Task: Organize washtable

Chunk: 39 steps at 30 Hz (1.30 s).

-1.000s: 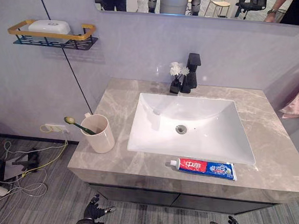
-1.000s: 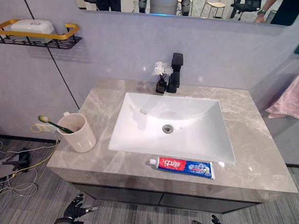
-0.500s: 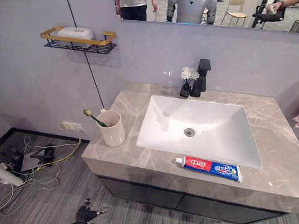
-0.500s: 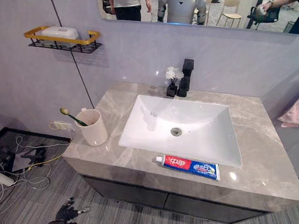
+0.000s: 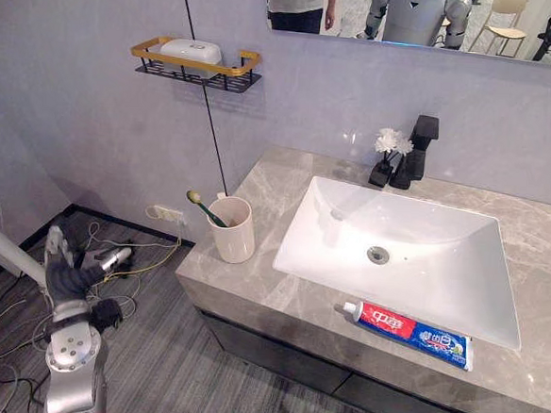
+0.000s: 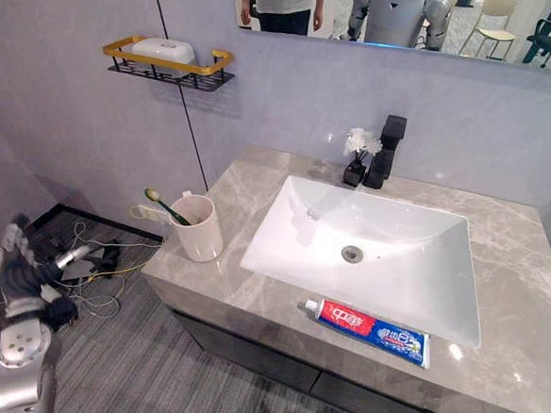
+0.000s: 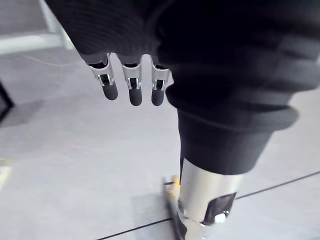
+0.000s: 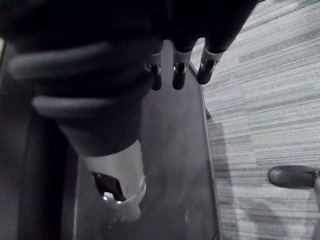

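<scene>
A beige cup (image 5: 235,232) holding a green toothbrush (image 5: 203,208) stands on the left end of the marble countertop (image 5: 251,282). A red and blue toothpaste tube (image 5: 409,328) lies along the front edge, before the white sink (image 5: 425,226). My left hand (image 5: 66,272) is raised to the left of the washtable, well clear of the cup, fingers (image 7: 130,87) straight and holding nothing. My right hand (image 8: 178,76) hangs low by the dark cabinet front, its fingers relaxed and empty.
A black faucet (image 5: 420,146) and a small vase of white flowers (image 5: 385,157) stand behind the sink. A wall shelf (image 5: 195,67) carries a white soap box (image 5: 192,50). Cables (image 5: 135,253) lie on the floor at the left. A mirror hangs above.
The camera has swung, shifting the whole washtable to the right. My left hand has risen from low near the floor to beside the washtable's left end.
</scene>
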{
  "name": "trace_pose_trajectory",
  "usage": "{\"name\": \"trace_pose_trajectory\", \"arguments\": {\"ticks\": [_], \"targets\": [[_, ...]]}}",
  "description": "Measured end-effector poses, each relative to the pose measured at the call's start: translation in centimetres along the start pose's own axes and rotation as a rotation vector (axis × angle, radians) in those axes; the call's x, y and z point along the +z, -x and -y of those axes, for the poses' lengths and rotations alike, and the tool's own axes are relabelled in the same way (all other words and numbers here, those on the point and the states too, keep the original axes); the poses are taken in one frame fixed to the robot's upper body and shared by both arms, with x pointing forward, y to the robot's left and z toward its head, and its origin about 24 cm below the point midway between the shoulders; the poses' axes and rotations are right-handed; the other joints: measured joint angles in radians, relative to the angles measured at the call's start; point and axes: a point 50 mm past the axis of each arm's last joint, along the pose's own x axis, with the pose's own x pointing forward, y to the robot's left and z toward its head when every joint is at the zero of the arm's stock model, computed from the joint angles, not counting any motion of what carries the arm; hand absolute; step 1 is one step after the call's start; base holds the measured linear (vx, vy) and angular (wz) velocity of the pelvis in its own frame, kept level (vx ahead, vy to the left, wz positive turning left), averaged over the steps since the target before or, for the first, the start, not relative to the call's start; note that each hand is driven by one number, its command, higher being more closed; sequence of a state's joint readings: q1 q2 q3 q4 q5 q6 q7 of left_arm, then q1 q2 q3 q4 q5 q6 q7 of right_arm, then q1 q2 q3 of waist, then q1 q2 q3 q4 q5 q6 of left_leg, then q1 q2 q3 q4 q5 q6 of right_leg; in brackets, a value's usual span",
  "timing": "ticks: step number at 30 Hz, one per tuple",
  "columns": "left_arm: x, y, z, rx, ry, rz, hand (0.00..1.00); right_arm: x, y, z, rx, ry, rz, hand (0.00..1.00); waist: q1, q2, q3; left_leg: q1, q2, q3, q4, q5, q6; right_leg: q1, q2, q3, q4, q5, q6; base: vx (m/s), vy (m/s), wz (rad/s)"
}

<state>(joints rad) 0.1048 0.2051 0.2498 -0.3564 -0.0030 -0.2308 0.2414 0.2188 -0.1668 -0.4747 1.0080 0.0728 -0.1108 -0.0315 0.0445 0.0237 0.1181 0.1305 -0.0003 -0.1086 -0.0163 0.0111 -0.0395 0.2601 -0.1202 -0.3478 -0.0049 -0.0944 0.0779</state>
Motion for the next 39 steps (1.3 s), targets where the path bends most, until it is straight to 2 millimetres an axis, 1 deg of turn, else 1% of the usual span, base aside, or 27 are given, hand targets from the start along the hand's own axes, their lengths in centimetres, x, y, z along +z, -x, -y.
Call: {"name": "trace_pose_trajectory", "arguments": {"ticks": [1,2,3,4,5,7,8,10,11,13,16,17,20,21,22,24,26,31,37,39], "targets": [[0.8,-0.2,0.8,-0.029,0.012,0.041,0.00,-0.1,0.0,-0.1,0.005,-0.007,-0.004,0.00,-0.001,0.001,0.000,-0.001,0.000,0.000,0.001,0.000,0.000,0.000,0.000,0.000,0.001,0.000,0.000,-0.06,0.010,0.02],[2.5,-0.4,2.5,-0.101,0.050,0.132,0.00,-0.4,0.1,-0.2,0.017,-0.019,-0.013,0.00,-0.003,0.001,-0.001,-0.004,0.000,0.000,0.004,0.000,0.000,-0.001,0.000,-0.001,0.002,0.000,0.000,-0.06,0.007,0.01],[3.1,-0.5,3.2,-0.131,0.056,0.165,0.00,-0.5,0.1,-0.2,0.018,-0.020,-0.019,0.00,-0.006,0.002,-0.001,-0.005,0.000,0.000,0.004,0.000,0.000,-0.001,0.000,0.000,0.003,0.000,0.000,-0.09,0.007,0.00],[4.2,-0.7,4.4,-0.181,0.084,0.221,0.00,-0.9,0.2,-0.2,0.016,-0.025,-0.033,0.00,-0.009,0.004,-0.003,-0.009,0.000,0.000,0.005,-0.002,-0.003,-0.002,0.000,0.000,0.004,0.000,0.000,-0.06,0.004,0.00],[4.7,-0.7,4.8,-0.202,0.086,0.248,0.00,-1.1,0.2,-0.2,0.015,-0.026,-0.040,0.00,-0.011,0.005,-0.003,-0.009,0.000,0.000,0.004,-0.003,-0.004,-0.002,0.000,0.000,0.005,0.000,0.000,-0.06,0.005,-0.01],[6.1,-0.5,6.0,-0.280,0.086,0.330,0.00,-1.3,0.3,-0.4,0.026,-0.017,-0.048,0.00,-0.032,0.006,-0.004,-0.007,0.002,0.004,0.004,-0.002,-0.004,-0.003,0.000,0.004,0.005,0.000,0.000,-0.03,0.007,-0.05],[6.4,-0.5,6.4,-0.301,0.085,0.346,0.00,-1.3,0.3,-0.4,0.028,-0.016,-0.050,0.00,-0.032,0.007,-0.006,-0.002,0.002,0.008,0.004,-0.002,-0.003,-0.004,0.001,0.008,0.005,0.000,0.000,0.00,0.010,-0.14],[7.3,-0.1,8.1,-0.397,0.108,0.399,0.00,-1.8,0.5,-0.2,0.038,-0.007,-0.063,0.00,-0.033,0.009,-0.007,0.005,0.004,0.020,0.007,-0.001,0.000,-0.004,0.001,0.021,0.005,0.001,-0.001,0.00,0.013,-0.15],[7.6,0.1,8.6,-0.431,0.113,0.415,0.00,-1.9,0.5,-0.2,0.042,-0.003,-0.066,0.00,-0.034,0.010,-0.008,0.005,0.005,0.022,0.007,-0.001,0.000,-0.004,0.001,0.021,0.005,0.001,-0.001,-0.02,0.012,-0.10],[8.6,1.1,10.4,-0.573,0.139,0.470,0.00,-1.9,0.5,-0.6,0.062,0.015,-0.067,0.00,-0.038,0.010,-0.008,0.003,0.009,0.031,0.007,-0.002,0.000,-0.012,0.004,0.031,0.005,0.002,-0.002,-0.02,0.011,-0.12],[8.9,1.9,11.7,-0.675,0.161,0.481,0.00,-1.5,0.4,-1.1,0.076,0.022,-0.055,0.00,-0.050,0.008,-0.008,-0.004,0.016,0.043,0.007,-0.003,-0.002,-0.026,0.010,0.048,0.004,0.005,-0.006,-0.02,0.003,-0.15],[8.8,2.3,12.2,-0.713,0.173,0.475,0.00,-1.5,0.4,-1.1,0.078,0.024,-0.055,0.00,-0.057,0.006,-0.009,-0.007,0.017,0.043,0.007,-0.003,-0.002,-0.029,0.011,0.048,0.005,0.005,-0.006,-0.01,-0.009,-0.04],[7.8,3.7,15.0,-0.888,0.183,0.431,0.00,-1.6,0.4,-1.1,0.077,0.023,-0.057,0.00,-0.064,0.007,-0.010,-0.015,0.020,0.045,0.007,-0.002,-0.002,-0.040,0.013,0.050,0.005,0.006,-0.007,0.00,0.000,0.00],[7.5,3.9,15.5,-0.918,0.167,0.422,0.00,-1.6,0.4,-1.1,0.076,0.022,-0.057,0.00,-0.068,0.006,-0.010,-0.015,0.020,0.045,0.007,-0.002,-0.002,-0.040,0.013,0.050,0.006,0.006,-0.007,0.00,0.000,0.00],[6.7,4.5,16.4,-0.977,0.134,0.388,0.00,-1.4,0.3,-1.2,0.078,0.019,-0.051,0.00,-0.083,0.006,-0.010,-0.015,0.020,0.046,0.005,-0.002,-0.002,-0.042,0.013,0.051,0.005,0.005,-0.007,0.01,0.004,-0.04],[5.8,5.1,17.3,-1.034,0.107,0.351,0.00,-1.4,0.3,-1.2,0.078,0.016,-0.050,0.00,-0.086,0.008,-0.011,-0.016,0.022,0.055,0.000,-0.002,-0.002,-0.050,0.013,0.058,0.007,0.005,-0.007,0.01,0.007,-0.12],[4.4,6.1,18.5,-1.100,0.076,0.292,0.00,-1.4,0.4,-1.1,0.072,-0.003,-0.048,0.00,-0.089,0.009,-0.012,-0.019,0.024,0.061,-0.003,-0.002,-0.002,-0.058,0.013,0.064,0.007,0.006,-0.007,0.01,0.006,-0.11],[1.7,7.2,19.4,-1.165,-0.012,0.179,0.00,-1.2,0.3,-0.8,0.055,-0.036,-0.042,0.00,-0.091,0.009,-0.012,-0.016,0.026,0.062,-0.007,-0.002,-0.002,-0.055,0.016,0.065,0.001,0.006,-0.008,0.00,0.000,-0.02],[0.0,8.6,20.2,-1.223,-0.081,0.130,0.00,-0.3,0.2,-0.9,0.058,-0.049,-0.006,0.00,-0.098,0.009,-0.012,-0.016,0.027,0.068,-0.016,-0.002,-0.002,-0.058,0.016,0.066,-0.004,0.006,-0.007,0.00,0.000,0.00],[-0.4,8.7,20.4,-1.234,-0.101,0.117,0.00,-0.2,0.1,-1.0,0.059,-0.050,-0.004,0.00,-0.101,0.009,-0.010,-0.016,0.027,0.069,-0.019,-0.002,-0.003,-0.058,0.016,0.066,-0.007,0.006,-0.007,0.00,0.000,0.00]]}}
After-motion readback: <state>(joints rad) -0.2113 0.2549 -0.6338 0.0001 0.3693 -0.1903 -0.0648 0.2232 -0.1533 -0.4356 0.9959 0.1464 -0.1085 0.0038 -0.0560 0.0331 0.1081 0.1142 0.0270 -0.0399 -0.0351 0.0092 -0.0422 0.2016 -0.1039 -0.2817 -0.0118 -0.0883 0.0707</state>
